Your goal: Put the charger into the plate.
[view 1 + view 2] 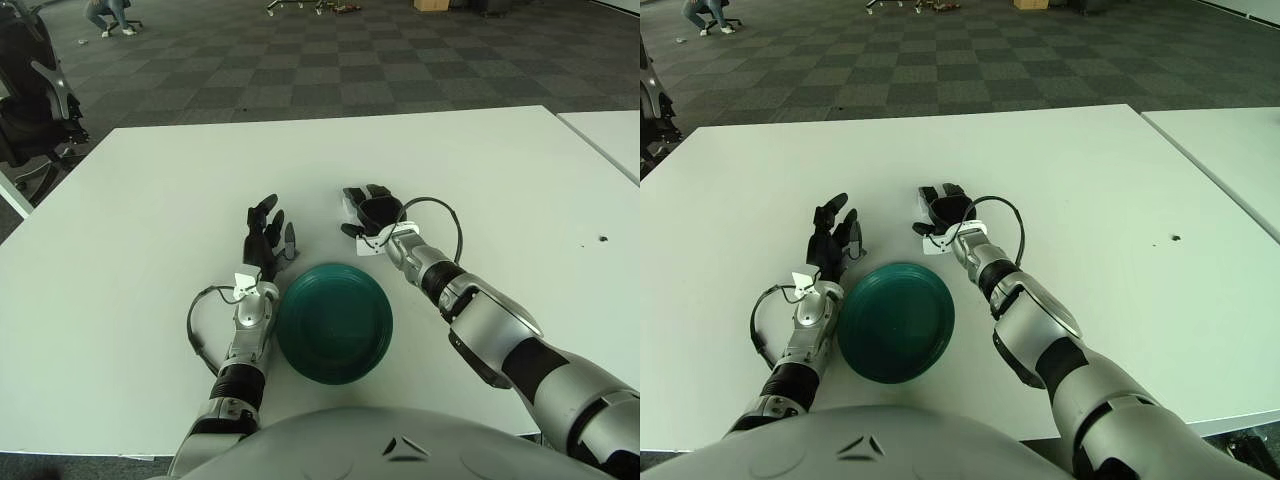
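A dark green plate lies on the white table, near its front edge. My right hand is just beyond the plate's far rim, low over the table. Its fingers are spread open at a small white charger, which shows only at the hand's edges. My left hand is beside the plate's left rim, with its fingers spread and holding nothing. Both hands also show in the right eye view: the right hand and the left hand.
A black office chair stands off the table's far left corner. A second white table sits to the right across a narrow gap. A small dark mark is on the table at the right.
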